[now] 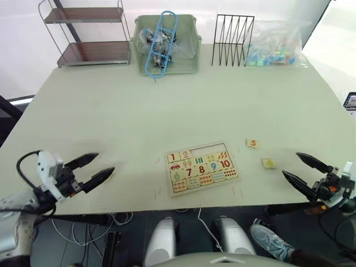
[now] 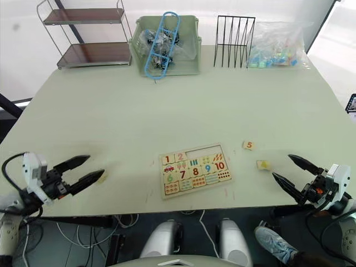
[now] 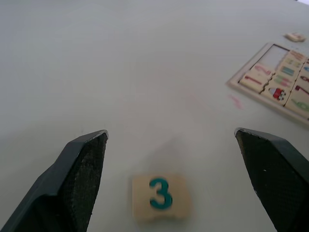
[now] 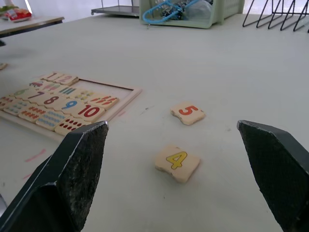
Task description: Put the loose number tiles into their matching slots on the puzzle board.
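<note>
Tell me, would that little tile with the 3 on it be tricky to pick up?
Probably a bit. The 3 tile looks like thin, stiff wood lying flat on the smooth table, so it may slide rather than lift. It seems light and can't roll. The left gripper stands open around it, fingers wide apart.

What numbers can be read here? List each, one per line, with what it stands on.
"3", green, on the loose square light-wood tile between the open left gripper's fingers.
"4", yellow, on the loose tile before the open right gripper.
"5", red-orange, on the loose tile beyond it.
"1", "2", "6", "7", "8", "9", "10" on tiles in the flat light-wood puzzle board.
No other text is legible.
</note>
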Controlling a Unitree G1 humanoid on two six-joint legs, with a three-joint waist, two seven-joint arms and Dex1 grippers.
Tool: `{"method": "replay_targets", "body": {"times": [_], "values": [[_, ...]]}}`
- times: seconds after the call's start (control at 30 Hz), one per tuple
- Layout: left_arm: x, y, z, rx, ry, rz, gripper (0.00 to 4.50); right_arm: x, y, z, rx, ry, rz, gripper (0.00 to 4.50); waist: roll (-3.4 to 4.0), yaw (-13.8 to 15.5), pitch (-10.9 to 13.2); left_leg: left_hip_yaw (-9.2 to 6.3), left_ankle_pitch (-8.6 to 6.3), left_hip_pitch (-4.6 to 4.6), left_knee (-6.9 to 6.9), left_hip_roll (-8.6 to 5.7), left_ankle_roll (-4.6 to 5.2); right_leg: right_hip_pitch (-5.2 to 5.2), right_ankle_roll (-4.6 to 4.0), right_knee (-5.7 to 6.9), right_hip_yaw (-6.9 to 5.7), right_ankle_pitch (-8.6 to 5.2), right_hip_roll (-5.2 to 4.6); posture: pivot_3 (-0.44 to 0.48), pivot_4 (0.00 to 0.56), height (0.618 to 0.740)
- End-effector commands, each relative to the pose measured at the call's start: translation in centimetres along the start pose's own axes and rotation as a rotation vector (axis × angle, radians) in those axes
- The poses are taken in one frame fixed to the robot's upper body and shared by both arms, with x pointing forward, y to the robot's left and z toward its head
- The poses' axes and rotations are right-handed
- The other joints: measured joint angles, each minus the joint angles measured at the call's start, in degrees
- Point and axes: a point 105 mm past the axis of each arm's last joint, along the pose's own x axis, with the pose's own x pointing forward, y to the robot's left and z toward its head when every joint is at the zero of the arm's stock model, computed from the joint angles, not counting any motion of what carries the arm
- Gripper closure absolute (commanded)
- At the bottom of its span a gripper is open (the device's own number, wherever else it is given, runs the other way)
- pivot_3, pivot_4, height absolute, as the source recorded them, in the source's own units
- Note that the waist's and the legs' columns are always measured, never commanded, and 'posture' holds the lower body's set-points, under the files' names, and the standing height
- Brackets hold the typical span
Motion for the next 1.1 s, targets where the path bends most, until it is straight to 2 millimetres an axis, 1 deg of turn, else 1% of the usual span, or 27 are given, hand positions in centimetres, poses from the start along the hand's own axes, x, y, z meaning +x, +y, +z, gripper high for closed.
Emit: {"method": "replay_targets", "body": {"times": [0.03, 0.2, 0.3, 0.43, 0.6, 1.1], "values": [[-1.3, -0.1, 0.4, -0.001, -0.048, 0.048, 0.02, -0.7, -0.6, 0.8, -0.042, -0.006, -0.016, 0.00, -0.02, 0.09, -0.01, 0.00, 0.00, 0.00, 0.00, 0.00, 0.00, 0.00, 0.00, 0.00, 0.00, 0.00, 0.00, 0.000, 0.150, 0.740], [-2.4, -1.0, -0.9, -0.037, -0.057, 0.125, 0.02, -1.1, 0.2, 0.0, -0.018, -0.004, -0.015, 0.00, -0.06, 0.36, -0.04, -0.01, 0.00, 0.01, 0.03, -0.01, 0.00, 0.01, -0.02, 0.00, -0.02, -0.02, -0.03, 0.000, 0.150, 0.740], [-2.6, -1.6, -1.6, -0.035, -0.051, 0.144, 0.02, -1.6, 0.6, -0.4, -0.020, 0.015, -0.016, 0.00, -0.07, 0.25, -0.05, 0.00, 0.00, -0.01, 0.01, -0.01, 0.00, 0.01, -0.02, -0.01, -0.01, -0.02, -0.02, 0.000, 0.150, 0.740], [-2.6, -1.9, -1.9, -0.017, -0.058, 0.171, 0.02, -2.1, 0.7, -0.7, -0.031, 0.031, -0.048, 0.00, -0.07, 0.21, -0.07, 0.01, 0.00, 0.02, 0.01, -0.01, 0.00, 0.01, 0.18, -0.01, 0.00, -0.15, -0.02, 0.000, 0.150, 0.740], [-2.3, -2.1, -2.0, -0.021, -0.066, 0.178, 0.02, -2.4, 0.8, -1.1, -0.036, 0.064, -0.064, 0.00, -0.07, 0.21, -0.07, 0.01, 0.00, 0.02, 0.01, 0.00, 0.00, 0.00, 0.18, -0.01, 0.00, -0.15, -0.02, 0.000, 0.150, 0.740], [-2.1, -0.8, -1.9, -0.002, -0.045, 0.163, 0.02, -2.5, 1.2, -1.2, -0.024, 0.057, -0.083, 0.00, -0.08, 0.21, -0.07, 0.01, 0.00, 0.00, 0.00, 0.00, 0.00, -0.02, 0.18, -0.02, -0.01, -0.16, -0.02, 0.000, 0.150, 0.740]]}}
